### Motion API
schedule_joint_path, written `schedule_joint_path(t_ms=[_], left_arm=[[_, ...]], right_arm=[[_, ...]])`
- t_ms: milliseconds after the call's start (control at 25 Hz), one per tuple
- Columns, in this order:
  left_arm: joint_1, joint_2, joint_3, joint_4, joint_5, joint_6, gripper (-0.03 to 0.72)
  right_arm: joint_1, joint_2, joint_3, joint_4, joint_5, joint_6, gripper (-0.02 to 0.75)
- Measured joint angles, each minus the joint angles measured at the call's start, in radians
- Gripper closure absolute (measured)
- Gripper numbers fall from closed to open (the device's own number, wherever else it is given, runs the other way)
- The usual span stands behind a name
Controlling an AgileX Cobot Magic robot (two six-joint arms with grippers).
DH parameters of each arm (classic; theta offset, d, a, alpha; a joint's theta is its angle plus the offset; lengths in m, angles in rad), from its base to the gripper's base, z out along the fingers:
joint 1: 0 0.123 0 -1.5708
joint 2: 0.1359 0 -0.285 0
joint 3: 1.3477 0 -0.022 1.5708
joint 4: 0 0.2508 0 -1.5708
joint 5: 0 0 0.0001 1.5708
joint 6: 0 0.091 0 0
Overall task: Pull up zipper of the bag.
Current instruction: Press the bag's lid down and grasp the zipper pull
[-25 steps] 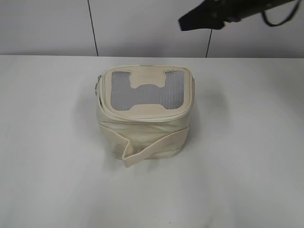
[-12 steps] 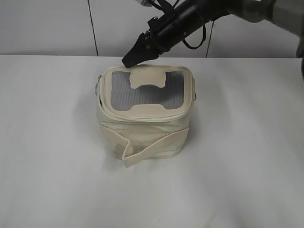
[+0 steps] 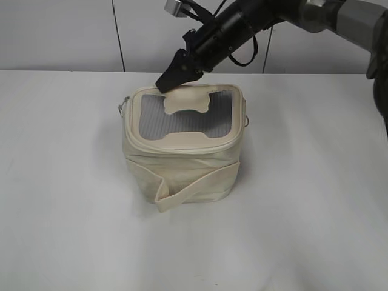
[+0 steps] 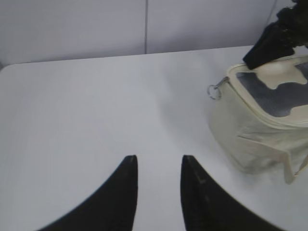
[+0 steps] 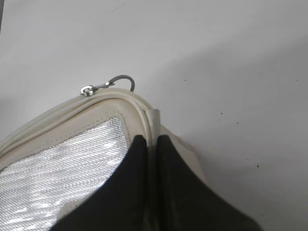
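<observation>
The cream bag stands on the white table with its grey mesh top and bone-shaped patch facing up. The zipper track runs round the top rim. A silver slider with a ring pull hangs at the left corner; the pull also shows in the left wrist view. A second ring hangs at the right side. My right gripper is pinched on the bag's back left rim. My left gripper is open and empty, above the table left of the bag.
The bag's loose strap wraps its front, with its end sticking out at the lower left. A grey wall runs behind the table's far edge. The right arm reaches in from the upper right.
My right arm has swung down from the upper right to the bag's back left rim and its fingers now close on that rim. The bag has shifted slightly.
</observation>
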Motion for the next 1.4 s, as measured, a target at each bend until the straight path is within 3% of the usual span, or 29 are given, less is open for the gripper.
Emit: schedule_joint_path(t_ms=[200,320,480,640,840,1080,1400], left_arm=[[0.0,0.322,-0.021,-0.292,-0.197,0.316,0.441],[0.0,0.583,-0.103,-0.469,-0.243,0.523,0.384],[0.006,0.925,-0.269,-0.721,-0.16,0.847,0.293],[0.031,1.226,-0.429,-0.916,-0.017,1.12,0.276],[0.06,1.497,-0.543,-0.966,0.085,1.408,0.274],[0.06,1.603,-0.558,-1.007,0.062,1.673,0.274],[0.001,1.623,-0.56,-1.047,-0.015,1.849,0.274]], right_arm=[[0.006,-0.001,0.0,-0.008,0.0,-0.001,0.705],[0.006,-0.002,0.0,-0.01,0.0,0.0,0.705],[0.007,-0.002,0.0,-0.01,0.0,0.004,0.705],[0.008,-0.003,0.0,-0.01,0.0,0.008,0.705],[0.008,-0.003,0.0,-0.01,0.0,0.016,0.705],[0.008,-0.003,0.0,-0.01,0.0,0.025,0.706],[0.008,-0.003,0.0,-0.012,0.0,0.025,0.706]])
